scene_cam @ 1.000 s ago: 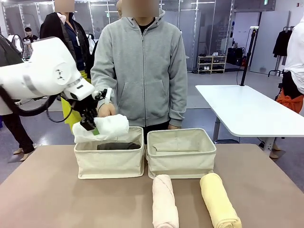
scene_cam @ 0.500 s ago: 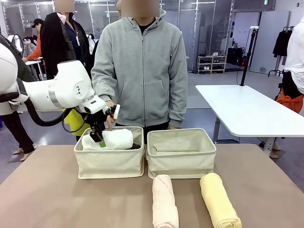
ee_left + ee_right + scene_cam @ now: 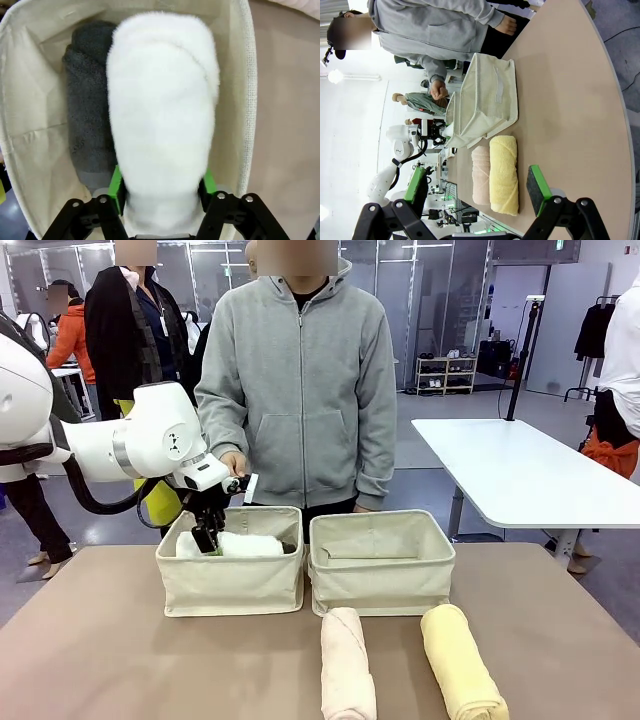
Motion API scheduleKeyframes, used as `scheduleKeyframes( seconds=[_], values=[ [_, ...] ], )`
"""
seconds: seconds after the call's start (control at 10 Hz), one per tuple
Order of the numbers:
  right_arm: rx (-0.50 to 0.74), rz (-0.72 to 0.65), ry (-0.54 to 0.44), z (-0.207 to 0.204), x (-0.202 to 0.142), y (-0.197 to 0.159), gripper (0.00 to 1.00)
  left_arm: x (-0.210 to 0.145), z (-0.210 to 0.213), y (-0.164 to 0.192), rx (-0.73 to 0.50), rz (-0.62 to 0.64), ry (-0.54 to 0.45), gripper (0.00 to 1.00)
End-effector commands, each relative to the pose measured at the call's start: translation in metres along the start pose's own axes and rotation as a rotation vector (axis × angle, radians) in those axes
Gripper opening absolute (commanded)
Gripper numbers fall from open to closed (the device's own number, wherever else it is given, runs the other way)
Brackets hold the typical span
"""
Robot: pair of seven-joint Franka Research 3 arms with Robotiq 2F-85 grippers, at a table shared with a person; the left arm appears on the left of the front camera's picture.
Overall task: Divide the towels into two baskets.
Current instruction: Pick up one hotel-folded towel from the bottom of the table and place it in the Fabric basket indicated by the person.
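Observation:
My left gripper [image 3: 210,536] reaches down into the left basket [image 3: 230,585]. In the left wrist view the white towel [image 3: 162,115] lies in that basket [image 3: 246,100] beside the dark grey towel [image 3: 87,115]. Its near end sits between my green pads [image 3: 116,187]; whether they still press it I cannot tell. The right basket [image 3: 380,575] holds no towel that I can see. In front of it on the table lie the pink-beige towel [image 3: 347,665] and the yellow towel [image 3: 460,660]. My right gripper [image 3: 477,192] hangs open above the table, nothing between its fingers.
A person in a grey hoodie stands just behind the baskets, one hand [image 3: 235,462] close above my left gripper. The brown table [image 3: 100,660] has free room left and right of the two loose towels. A white table [image 3: 520,470] stands farther back on the right.
My left arm has come down with the white towel, from above the left basket's rim to inside it. The towel now rests next to the dark grey one.

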State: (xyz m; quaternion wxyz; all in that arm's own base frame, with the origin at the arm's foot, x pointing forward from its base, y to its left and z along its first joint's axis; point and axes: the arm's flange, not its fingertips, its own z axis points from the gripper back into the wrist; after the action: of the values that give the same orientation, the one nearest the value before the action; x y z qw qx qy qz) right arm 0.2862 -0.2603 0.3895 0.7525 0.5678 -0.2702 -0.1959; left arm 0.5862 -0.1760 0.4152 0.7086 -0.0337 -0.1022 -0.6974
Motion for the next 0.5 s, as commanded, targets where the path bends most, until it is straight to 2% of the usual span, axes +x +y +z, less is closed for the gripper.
scheduleKeyframes(
  seconds=[0.0,0.3,0.4],
  values=[
    [0.01,0.005,-0.007,0.001,-0.001,0.002,1.0,0.0,0.011,0.003,-0.001,0.019,0.022,1.0],
    [0.01,0.005,-0.007,0.001,-0.001,0.002,1.0,-0.005,0.025,-0.002,0.033,0.05,-0.029,1.0],
    [0.01,0.005,-0.007,0.001,-0.001,0.002,1.0,-0.002,0.01,0.004,0.018,0.011,-0.004,1.0]
  ],
)
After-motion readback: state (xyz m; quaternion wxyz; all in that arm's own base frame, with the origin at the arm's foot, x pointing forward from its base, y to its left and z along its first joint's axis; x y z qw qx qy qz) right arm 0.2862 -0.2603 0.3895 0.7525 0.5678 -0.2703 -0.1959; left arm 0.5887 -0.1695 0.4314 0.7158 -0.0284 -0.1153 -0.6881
